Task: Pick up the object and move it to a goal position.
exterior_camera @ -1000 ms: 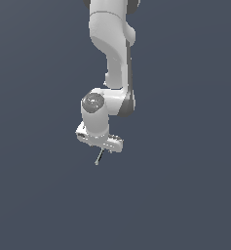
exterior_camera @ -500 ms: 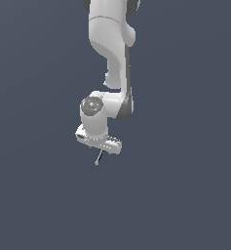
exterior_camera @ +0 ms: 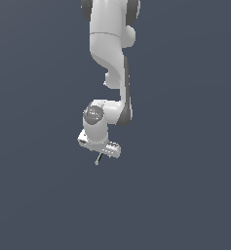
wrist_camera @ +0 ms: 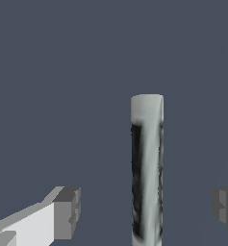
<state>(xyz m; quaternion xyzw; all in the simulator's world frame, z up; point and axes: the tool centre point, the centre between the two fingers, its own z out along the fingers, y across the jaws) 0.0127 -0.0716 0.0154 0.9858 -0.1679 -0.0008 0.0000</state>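
The object is a thin grey rod (exterior_camera: 98,159) with a dark streak and a paler end. In the exterior view it sticks out just below my gripper (exterior_camera: 100,154), slanting down toward the exterior view's left. In the wrist view the rod (wrist_camera: 146,168) lies between my two fingertips, with a clear gap on each side. One grey fingertip (wrist_camera: 67,211) and the other fingertip (wrist_camera: 224,204) stand far apart, neither touching the rod. My gripper (wrist_camera: 145,207) is open. No goal marker shows.
The white arm (exterior_camera: 109,58) comes down from the top of the exterior view. Around it there is only a plain dark grey-blue background, with no edges or other objects showing.
The wrist and hand have sunk slightly, while the rod's lower tip stays in the same place.
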